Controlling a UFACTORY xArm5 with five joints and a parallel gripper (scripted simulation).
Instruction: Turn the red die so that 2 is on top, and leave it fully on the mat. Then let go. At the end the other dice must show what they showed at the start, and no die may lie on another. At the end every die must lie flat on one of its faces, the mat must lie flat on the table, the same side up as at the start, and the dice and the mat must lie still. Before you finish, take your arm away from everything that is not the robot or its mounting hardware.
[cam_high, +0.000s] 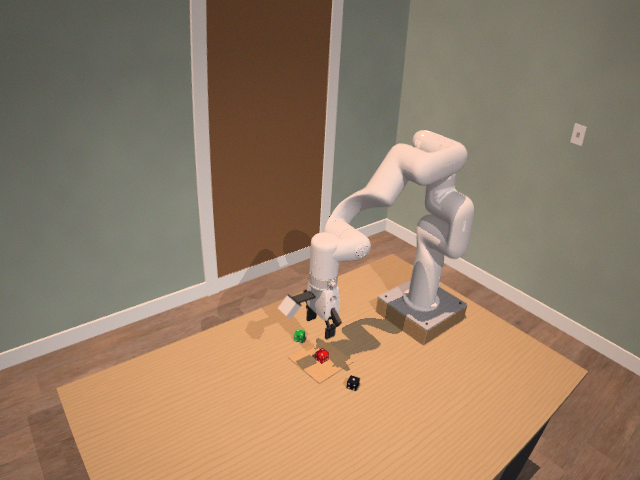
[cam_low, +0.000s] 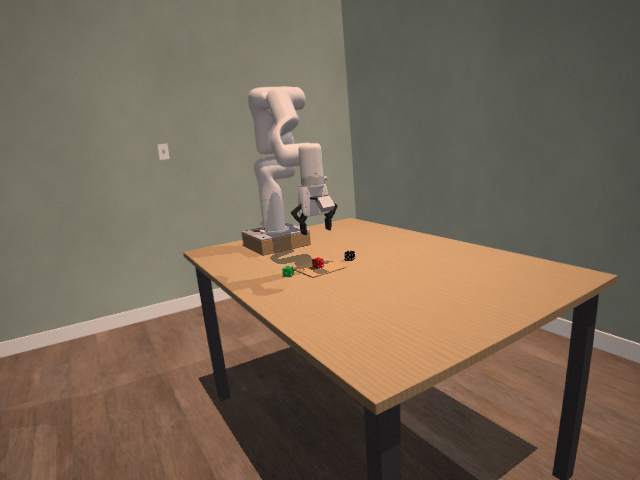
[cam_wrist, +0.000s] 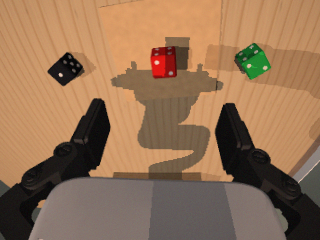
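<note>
The red die (cam_high: 321, 355) (cam_low: 317, 262) (cam_wrist: 164, 62) lies flat on the small tan mat (cam_high: 324, 375) (cam_low: 334, 267) (cam_wrist: 127, 27), near the mat's middle. Its pips are plain to see in the wrist view. My gripper (cam_high: 320, 325) (cam_low: 315, 227) (cam_wrist: 163, 115) is open wide and empty. It hangs above the table, points down, and stands a little to the base side of the red die, well clear of it. The green die (cam_high: 299, 335) (cam_low: 287, 271) (cam_wrist: 252, 62) and the black die (cam_high: 353, 382) (cam_low: 349, 255) (cam_wrist: 66, 68) lie on the bare table on opposite sides of the mat.
The wooden table (cam_high: 206, 423) (cam_low: 439, 310) carries the arm's base block (cam_high: 421, 315) (cam_low: 275, 240) behind the mat. The arm's shadow falls across the mat and beside the green die.
</note>
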